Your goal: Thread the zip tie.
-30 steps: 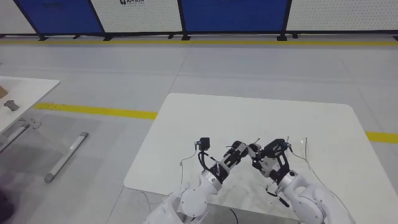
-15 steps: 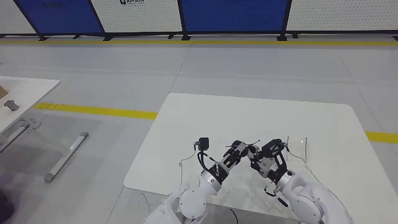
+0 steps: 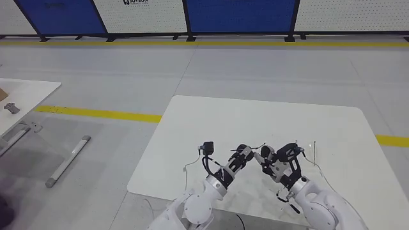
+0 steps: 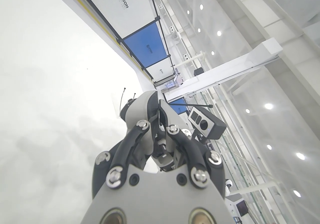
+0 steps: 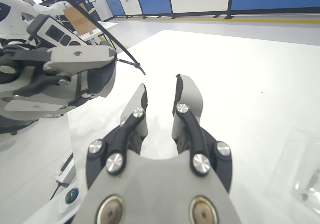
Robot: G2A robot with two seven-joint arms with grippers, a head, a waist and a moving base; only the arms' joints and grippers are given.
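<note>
Left gripper (image 4: 158,104) is clamping the black zip tie (image 5: 135,64), centre-left of the right wrist frame. Right gripper (image 5: 161,85) is hanging released just below its free end. Risk: that end is sitting outside the jaws, so closing now would likely miss.

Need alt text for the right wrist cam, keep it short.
The right claw is open and empty above the white table, its tips just short of a black zip tie. The left claw beside it is shut on that tie, whose end juts toward the open claw.
</note>
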